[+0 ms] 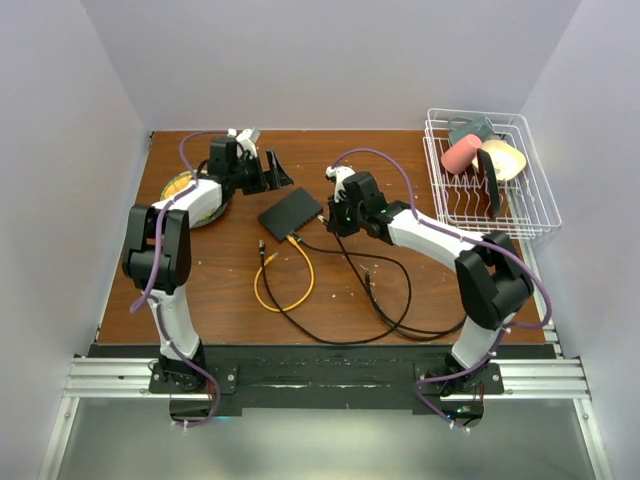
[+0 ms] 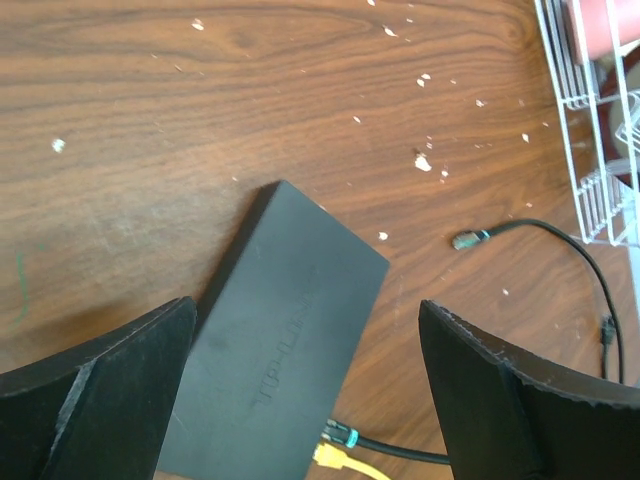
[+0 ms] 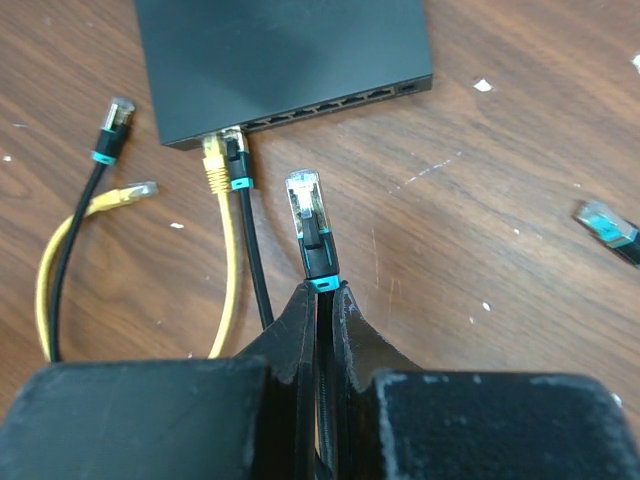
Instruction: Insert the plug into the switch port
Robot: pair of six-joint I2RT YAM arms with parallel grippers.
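Right gripper point(image 3: 322, 290) clamps black plug point(image 3: 305, 205) mid-frame, just short of switch port row point(image 3: 330, 103), upper centre. Left gripper point(image 2: 307, 310) gapes, empty. Risk: skewed plug catches a port lip, shoves the unbraced switch point(image 3: 280, 50).

Left arm point(image 1: 165, 250) runs up the left side of the top view, elbow bent. The left end effector point(image 2: 308, 320) is angled toward centre, fingers point(image 2: 120, 380) spread wide. Right arm point(image 1: 440, 240) stretches from lower right to mid-frame. The right end effector point(image 3: 322, 295) is pinched tight just behind the plug point(image 3: 305, 205), which points up-frame.
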